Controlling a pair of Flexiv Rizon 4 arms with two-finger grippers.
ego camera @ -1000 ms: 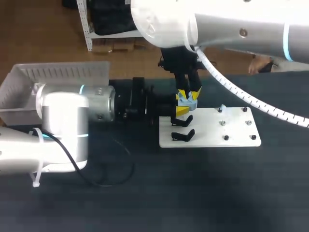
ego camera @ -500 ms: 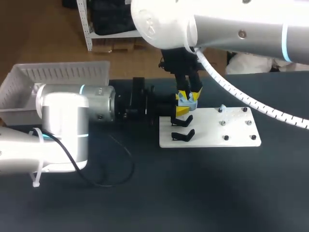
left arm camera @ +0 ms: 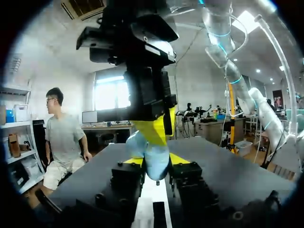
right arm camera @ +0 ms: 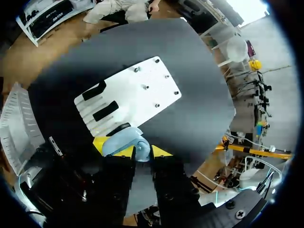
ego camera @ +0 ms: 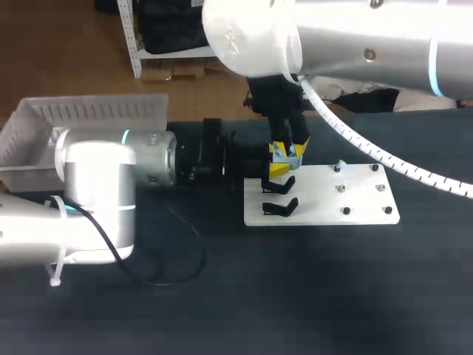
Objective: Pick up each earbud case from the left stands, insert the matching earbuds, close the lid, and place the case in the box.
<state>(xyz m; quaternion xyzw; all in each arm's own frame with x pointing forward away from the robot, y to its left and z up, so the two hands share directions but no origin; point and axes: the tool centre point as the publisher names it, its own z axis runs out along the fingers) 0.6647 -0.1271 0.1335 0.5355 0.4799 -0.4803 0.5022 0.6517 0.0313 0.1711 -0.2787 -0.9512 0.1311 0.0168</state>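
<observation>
Sitting on the dark table (ego camera: 332, 296) is a white board (ego camera: 325, 200). Over its edge, left gripper (left arm camera: 156, 164) pinches one blue earbud case (right arm camera: 124, 141) and right gripper holds an earbud at it.

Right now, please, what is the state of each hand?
Left hand: closed on the light blue earbud case.
Right hand: closed on an earbud, at the same case.

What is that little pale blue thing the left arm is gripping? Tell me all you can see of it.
The case is small, rounded and pale blue, smooth like plastic. It is held in the air beside the corner of the white plate that has the black stands. The right pincer holds an earbud at it from above and the left pincer grips it from the side. Whether its lid is open cannot be told.
</observation>
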